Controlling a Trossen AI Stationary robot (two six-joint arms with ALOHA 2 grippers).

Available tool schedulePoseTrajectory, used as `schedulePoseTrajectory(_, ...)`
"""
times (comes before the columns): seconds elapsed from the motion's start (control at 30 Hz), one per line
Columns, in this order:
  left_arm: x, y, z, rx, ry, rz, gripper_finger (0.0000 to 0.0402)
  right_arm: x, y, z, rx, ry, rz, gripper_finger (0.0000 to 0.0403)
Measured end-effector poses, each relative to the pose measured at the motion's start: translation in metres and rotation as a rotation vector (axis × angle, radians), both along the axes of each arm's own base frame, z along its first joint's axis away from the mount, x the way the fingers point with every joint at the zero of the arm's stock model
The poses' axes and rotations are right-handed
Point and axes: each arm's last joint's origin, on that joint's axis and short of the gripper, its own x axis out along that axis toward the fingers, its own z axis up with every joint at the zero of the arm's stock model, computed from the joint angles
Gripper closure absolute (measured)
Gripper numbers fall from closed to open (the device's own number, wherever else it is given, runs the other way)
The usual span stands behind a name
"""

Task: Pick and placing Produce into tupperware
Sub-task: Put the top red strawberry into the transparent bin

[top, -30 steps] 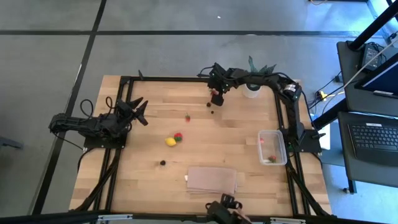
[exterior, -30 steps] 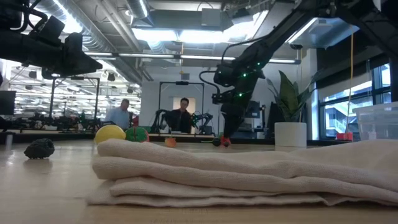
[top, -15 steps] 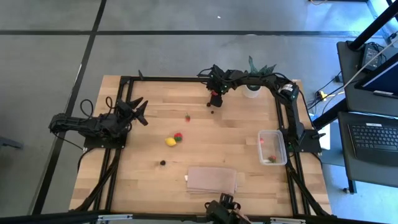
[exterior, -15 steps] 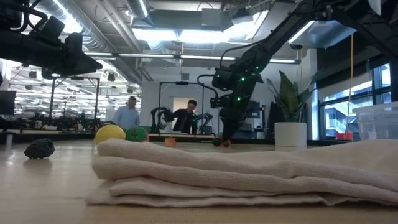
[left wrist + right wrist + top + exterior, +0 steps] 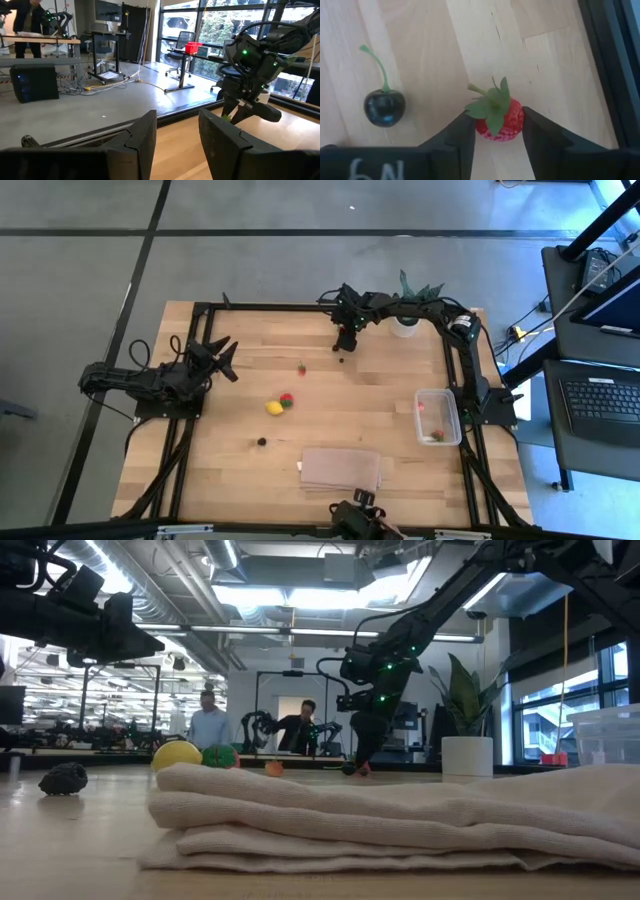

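Observation:
My right gripper (image 5: 345,340) stands at the far middle of the table, pointing steeply down, shut on a small red strawberry (image 5: 500,119) with a green leaf cap. A dark cherry (image 5: 384,107) with a green stem lies on the wood beside it. More produce lies mid-table: a red piece (image 5: 301,369), a yellow piece (image 5: 274,408), a red-and-green piece (image 5: 287,400) and a dark berry (image 5: 262,442). The clear tupperware (image 5: 438,416) sits by the right edge with small pieces inside. My left gripper (image 5: 222,358) waits open at the left side. My right gripper pinches the strawberry's two red sides (image 5: 517,120) between its two fingers, below the leaf cap. The fingers come from above, slanting steeply down. The strawberry sits on the table top with its leaf cap up.
A folded tan cloth (image 5: 341,468) lies near the front edge. A spiky plant in a white pot (image 5: 404,325) stands at the far edge, just right of my right gripper. A black frame runs round the table. People show in the room behind, in the low view.
My right gripper's fingers have drawn in on the strawberry, which stays on the table at the same spot. The arm itself has hardly shifted. My left arm has kept still.

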Motion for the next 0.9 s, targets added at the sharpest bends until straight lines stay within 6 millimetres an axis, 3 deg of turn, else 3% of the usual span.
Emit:
schedulePoseTrajectory(0.17,0.000,0.000,0.000,0.000,0.000,0.000,0.0262,0.000,0.000,0.000,0.002,-0.001,-0.005,0.0251)
schedulePoseTrajectory(0.57,0.000,0.000,0.000,0.000,0.000,0.000,0.0262,-0.004,0.003,0.006,0.036,0.008,-0.061,0.0271)
schedulePoseTrajectory(0.77,0.000,0.000,0.000,0.000,0.000,0.000,0.0262,-0.012,0.021,0.046,0.055,-0.001,-0.084,0.0271)
schedulePoseTrajectory(0.9,0.000,0.000,0.000,0.000,0.000,0.000,0.0262,-0.025,0.044,0.096,0.117,0.024,-0.125,0.0271)
